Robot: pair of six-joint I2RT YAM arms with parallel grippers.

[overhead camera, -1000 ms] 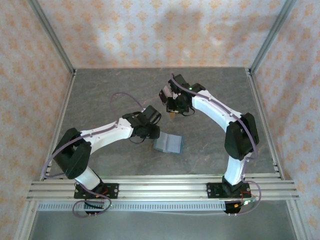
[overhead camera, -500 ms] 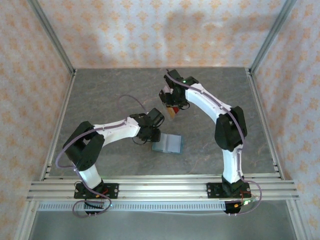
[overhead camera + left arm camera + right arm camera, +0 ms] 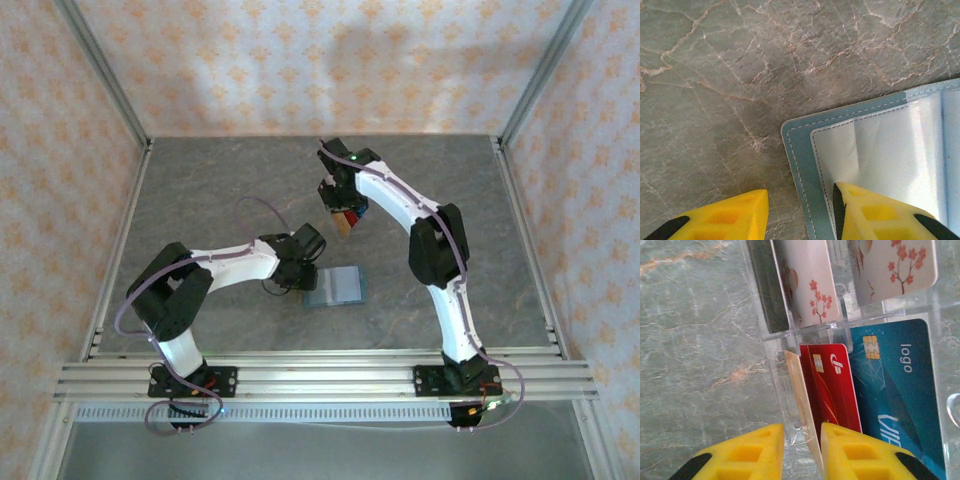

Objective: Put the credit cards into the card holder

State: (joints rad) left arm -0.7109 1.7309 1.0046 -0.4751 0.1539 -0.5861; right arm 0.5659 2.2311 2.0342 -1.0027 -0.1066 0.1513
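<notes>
1. My right claw (image 3: 801,432) has moved in around the orange-gold card (image 3: 799,390), which sits on edge in the clear tray (image 3: 785,340). I can't tell whether it grips yet.
2. My left claw (image 3: 799,197) stands open astride a corner of the card holder (image 3: 880,145), which lies flat on the bench (image 3: 715,100), so loading looks close.

On the table (image 3: 200,200), mid-scene: the card holder (image 3: 334,287), opened flat. Beyond it, slightly right and apart, is the tray (image 3: 345,222), with cards (image 3: 830,385) standing in its slots. The left gripper (image 3: 800,210) straddles the holder's left edge, one finger over it and one over table. The right gripper (image 3: 802,440) straddles one edge-on card (image 3: 799,385) by the tray's wall.
</notes>
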